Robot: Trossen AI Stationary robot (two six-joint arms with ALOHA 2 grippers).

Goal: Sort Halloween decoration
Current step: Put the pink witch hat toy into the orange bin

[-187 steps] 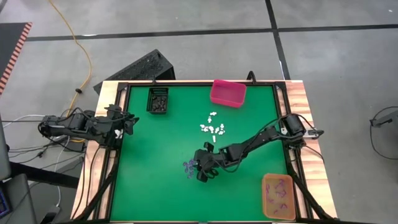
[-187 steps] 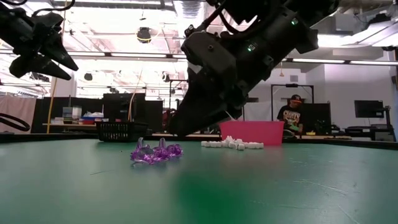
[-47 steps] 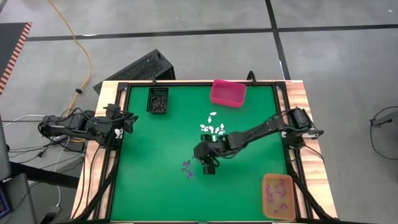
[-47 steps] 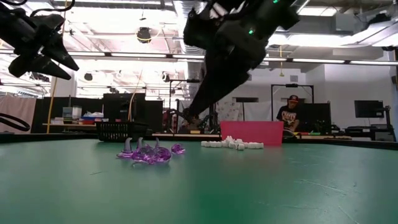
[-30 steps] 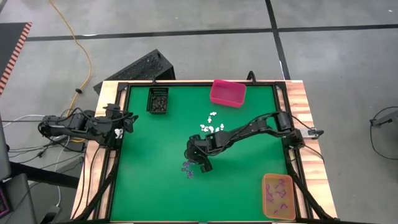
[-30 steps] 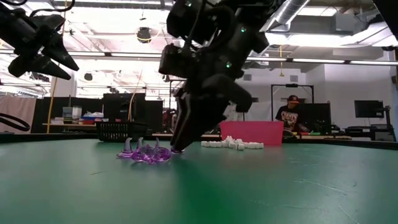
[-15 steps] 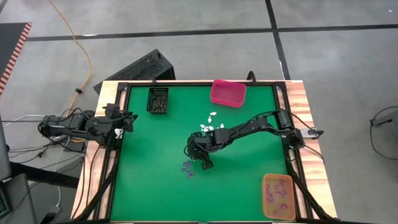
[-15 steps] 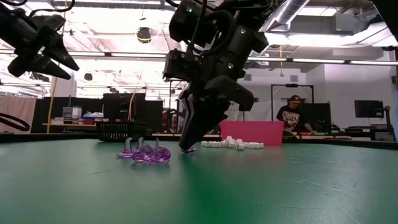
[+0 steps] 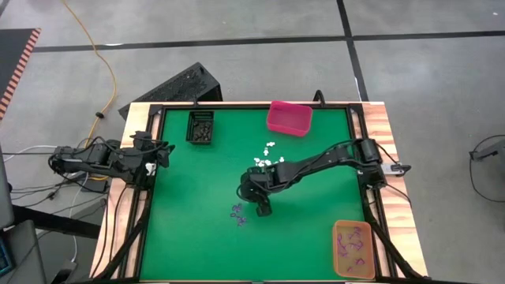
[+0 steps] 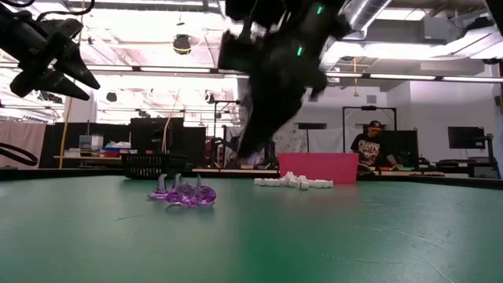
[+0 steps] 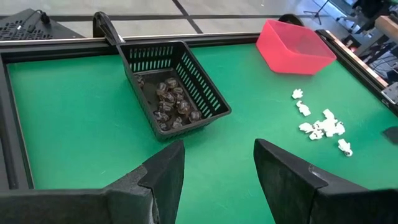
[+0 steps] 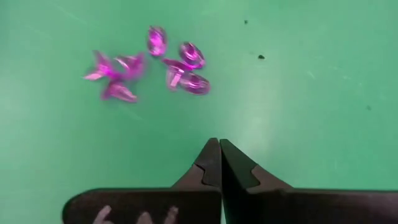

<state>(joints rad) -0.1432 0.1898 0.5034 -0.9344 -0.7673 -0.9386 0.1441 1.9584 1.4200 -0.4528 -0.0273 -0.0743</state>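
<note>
Three bins sit on the green table (image 9: 197, 237): a black basket (image 9: 200, 127) of dark trinkets upper left, a pink bin (image 9: 289, 117) top centre, an orange bin (image 9: 353, 249) with purple pieces lower right. The right gripper (image 9: 263, 208), mid-frame, is pressed together on nothing visible; the left gripper (image 11: 217, 168) is apart.

No readable text, label, brand, number or sign appears in any view except "GIANTS" on the shirt of the person in the background. The bins, the trinkets and the green surface (image 9: 197, 237) carry no lettering, and anything else printed in the room behind, seen in the low view, is too small and blurred to make out.
</note>
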